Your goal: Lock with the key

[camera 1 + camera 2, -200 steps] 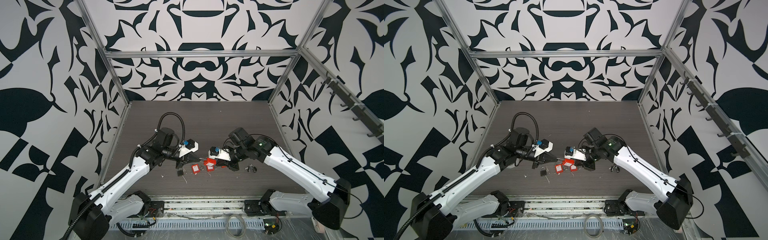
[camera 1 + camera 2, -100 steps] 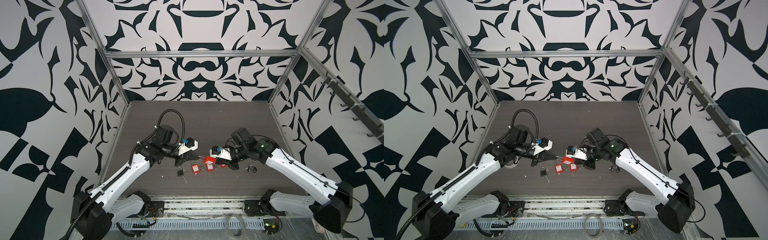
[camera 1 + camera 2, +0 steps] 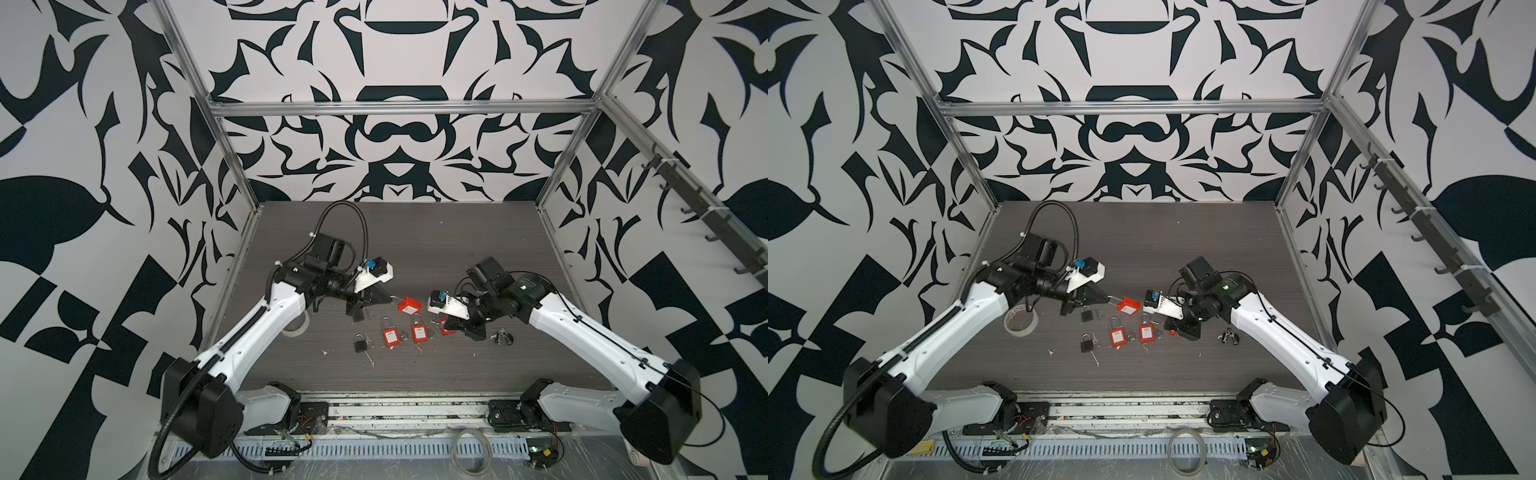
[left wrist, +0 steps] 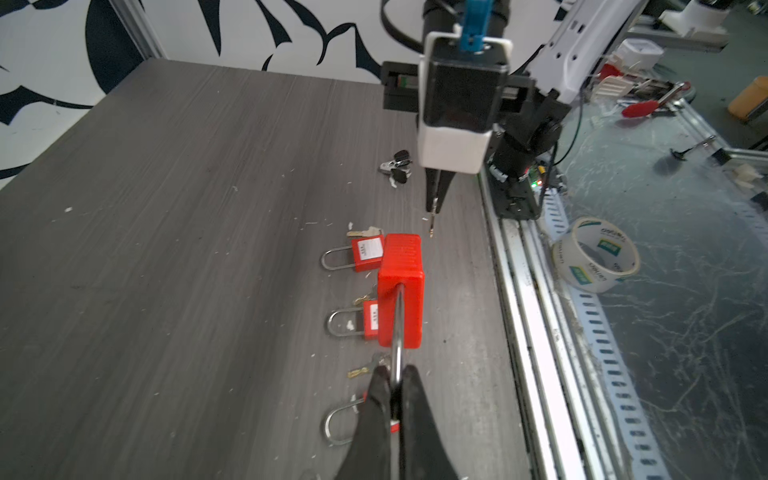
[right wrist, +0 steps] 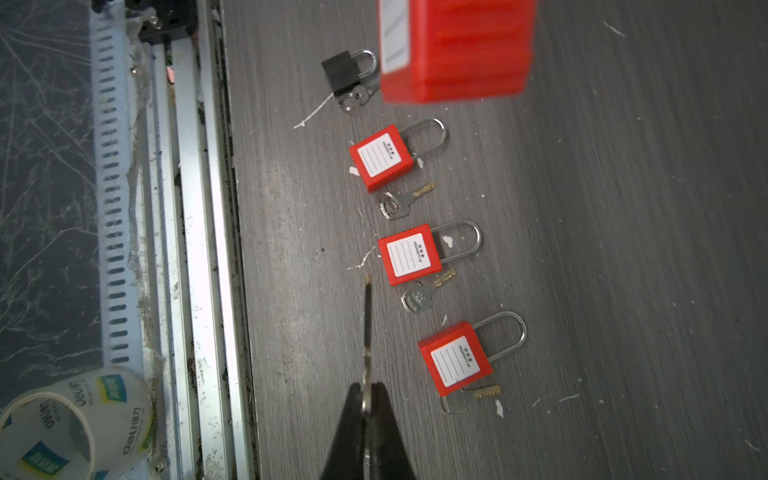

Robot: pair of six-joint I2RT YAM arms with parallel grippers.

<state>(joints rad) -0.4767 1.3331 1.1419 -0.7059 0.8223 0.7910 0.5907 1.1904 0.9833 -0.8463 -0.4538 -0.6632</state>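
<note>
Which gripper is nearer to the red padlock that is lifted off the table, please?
Left. The left gripper holds the red padlock by its shackle, jaws shut; the right gripper, shut on a key, faces its far end, apart from it.

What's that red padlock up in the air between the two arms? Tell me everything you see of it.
The red plastic-looking padlock has a blocky body with ribbed sides, a white label on one face and a silvery metal shackle. The left gripper has its jaws shut on the shackle, holding the lock above the grey table, body pointing away from the jaws. Nothing else touches it.
</note>
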